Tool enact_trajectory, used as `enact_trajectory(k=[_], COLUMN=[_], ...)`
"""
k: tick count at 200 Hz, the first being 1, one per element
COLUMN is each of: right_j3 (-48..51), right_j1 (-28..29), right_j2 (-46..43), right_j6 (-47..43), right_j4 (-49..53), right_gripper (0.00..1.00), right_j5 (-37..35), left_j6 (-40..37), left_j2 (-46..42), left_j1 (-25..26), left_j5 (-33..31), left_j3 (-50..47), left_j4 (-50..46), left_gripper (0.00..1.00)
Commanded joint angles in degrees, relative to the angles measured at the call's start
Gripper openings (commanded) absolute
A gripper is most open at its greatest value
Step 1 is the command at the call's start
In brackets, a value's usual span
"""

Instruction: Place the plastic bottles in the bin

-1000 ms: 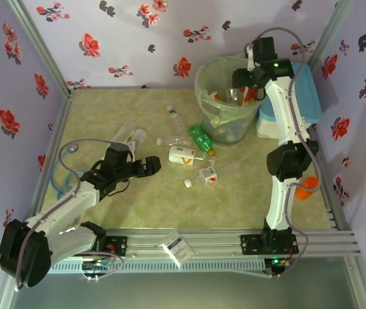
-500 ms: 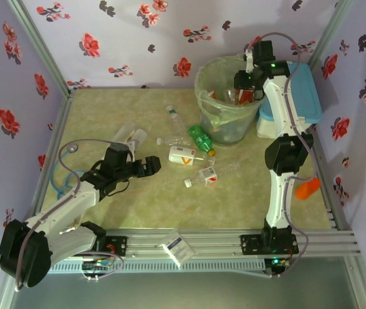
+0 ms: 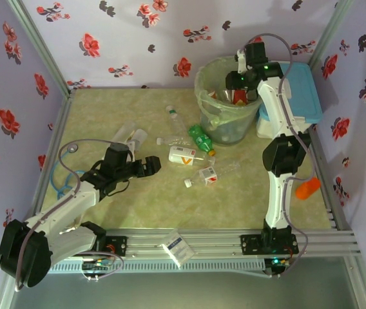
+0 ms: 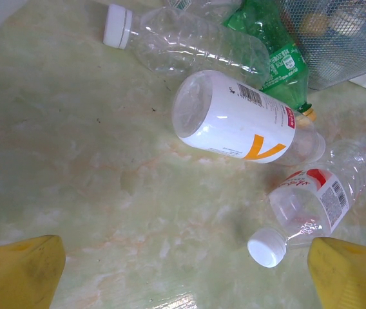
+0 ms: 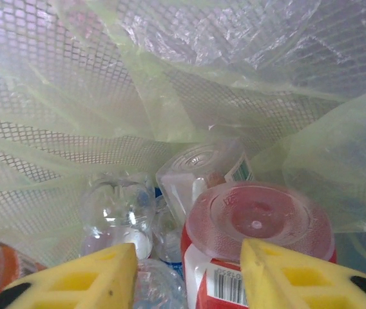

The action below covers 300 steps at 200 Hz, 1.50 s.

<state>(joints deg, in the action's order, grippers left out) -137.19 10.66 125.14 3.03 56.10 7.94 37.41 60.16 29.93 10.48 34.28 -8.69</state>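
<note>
I am holding my right gripper [image 5: 189, 277] inside the bin [image 3: 234, 129], upper right of the overhead frame. Its jaws are standing partly apart, gripping nothing. The red-labelled bottle [image 5: 257, 222] is lying just beyond them, base toward me. Drop looks done, so I am planning a straight lift, keeping clear of the thin bag [image 5: 196, 77]. My left gripper [image 4: 183, 283] is gaping wide and empty over the bench [image 4: 73, 161], facing the white bottle [image 4: 234, 119] at mid-frame.

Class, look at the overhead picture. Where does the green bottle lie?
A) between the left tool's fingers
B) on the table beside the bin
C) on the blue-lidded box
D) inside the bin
B: the green bottle lies on the table, right by the foot of the bin.
</note>
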Motion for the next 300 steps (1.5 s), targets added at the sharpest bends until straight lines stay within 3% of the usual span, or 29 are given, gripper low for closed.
enact_trajectory(k=[1, 53, 75, 92, 107, 123, 170, 203, 264, 300], right_j3=[-0.33, -0.59, 0.11, 2.52, 7.56, 15.90, 36.21, 44.27, 47.92, 48.22], right_j1=[0.85, 0.46, 0.30, 0.24, 0.24, 0.24, 0.28, 0.24, -0.11, -0.54], right_j2=[-2.48, -10.91, -14.11, -17.24, -21.25, -27.00, -42.27, -49.55, -54.23, -55.26], right_j6=[0.44, 0.40, 0.58, 0.73, 1.55, 3.37, 7.91, 8.66, 8.14, 7.44], right_j4=[7.46, 6.40, 6.15, 5.16, 3.04, -1.44, -10.22, -10.91, -9.77, -8.83], right_gripper=[0.55, 0.71, 0.77, 0.79, 0.79, 0.79, 0.79, 0.79, 0.77, 0.77], right_j5=[0.38, 0.04, 0.00, 0.50, 2.37, 4.95, 10.20, 10.12, 11.04, 10.37], left_j6=[-0.31, -2.79, -6.70, -10.09, -12.42, -14.88, -21.14, -24.90, -32.26, -33.39], left_j2=[0.45, 1.61, 1.60, 2.59, 4.66, 7.32, 17.23, 24.79, 38.20, 45.74], left_j1=[-0.49, -0.65, -0.92, -1.66, -3.80, -7.58, -18.90, -21.89, -23.77, -25.95], left_j5=[-0.35, -2.66, -9.14, -17.65, -24.56, -27.11, -24.50, -20.25, -14.79, -10.71], left_j3=[1.99, 4.84, 8.78, 13.10, 16.21, 18.01, 21.26, 24.16, 33.61, 38.45], left_j4=[-0.53, -4.14, -12.02, -20.35, -26.19, -27.96, -22.79, -20.61, -21.85, -23.13], left_gripper=[0.97, 0.97, 0.97, 0.97, 0.98, 0.98, 0.99, 0.95, 0.97, 0.91])
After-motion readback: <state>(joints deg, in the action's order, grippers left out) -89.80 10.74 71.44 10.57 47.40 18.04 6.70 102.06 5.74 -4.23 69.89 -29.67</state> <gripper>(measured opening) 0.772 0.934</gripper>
